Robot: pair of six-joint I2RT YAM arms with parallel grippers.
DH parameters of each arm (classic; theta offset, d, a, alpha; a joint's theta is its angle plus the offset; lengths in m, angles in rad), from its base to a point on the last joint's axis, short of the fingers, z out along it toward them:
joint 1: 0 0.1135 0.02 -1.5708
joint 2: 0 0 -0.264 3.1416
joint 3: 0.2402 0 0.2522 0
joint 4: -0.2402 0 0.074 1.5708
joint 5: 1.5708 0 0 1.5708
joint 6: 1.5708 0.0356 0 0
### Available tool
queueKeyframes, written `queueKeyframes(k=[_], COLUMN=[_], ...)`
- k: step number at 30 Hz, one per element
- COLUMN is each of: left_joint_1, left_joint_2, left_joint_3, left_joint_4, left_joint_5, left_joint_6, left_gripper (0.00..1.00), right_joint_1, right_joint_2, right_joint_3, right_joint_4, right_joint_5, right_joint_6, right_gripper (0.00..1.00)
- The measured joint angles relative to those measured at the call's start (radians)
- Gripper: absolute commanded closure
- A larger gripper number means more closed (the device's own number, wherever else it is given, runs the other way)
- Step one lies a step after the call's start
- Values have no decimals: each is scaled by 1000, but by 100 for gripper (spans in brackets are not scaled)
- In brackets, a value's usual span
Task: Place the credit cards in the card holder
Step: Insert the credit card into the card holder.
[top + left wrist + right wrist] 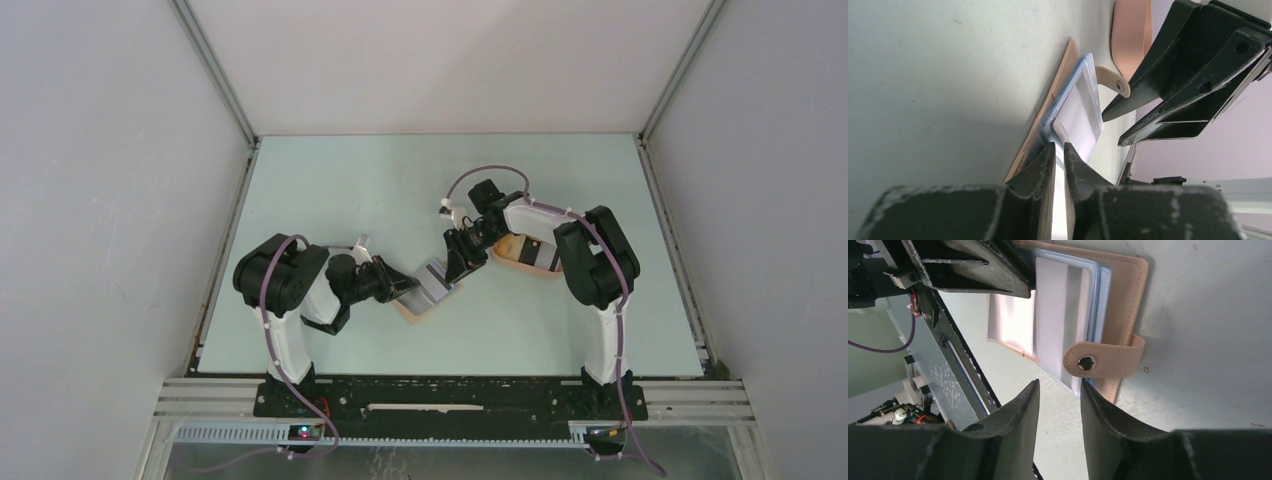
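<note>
The card holder [430,292] lies open on the table [350,190], near the middle, between the two arms. It is tan, with see-through pockets [1063,315] inside and a little strap [1110,360] with a dark snap [1087,363]. The left gripper [1058,150] is almost closed — it pinches the edge of a pocket. The right gripper [1059,387] is half open close by the strap, holding nothing
</note>
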Motion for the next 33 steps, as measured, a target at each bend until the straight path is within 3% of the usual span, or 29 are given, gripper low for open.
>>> queueKeyframes(k=[11, 20, 33], left_joint_1=[0, 0, 0], left_joint_2=[0, 0, 7], left_joint_3=[0, 0, -8], left_joint_4=[1, 1, 37], left_joint_5=[1, 1, 8], left_joint_6=[0, 0, -3], left_gripper=[84, 83, 72], right_joint_1=[0, 3, 9], right_joint_2=[8, 10, 10], right_joint_3=[0, 0, 0], right_joint_4=[0, 0, 0], right_joint_5=[17, -13, -63], right_joint_6=[6, 6, 3], right_gripper=[56, 62, 65])
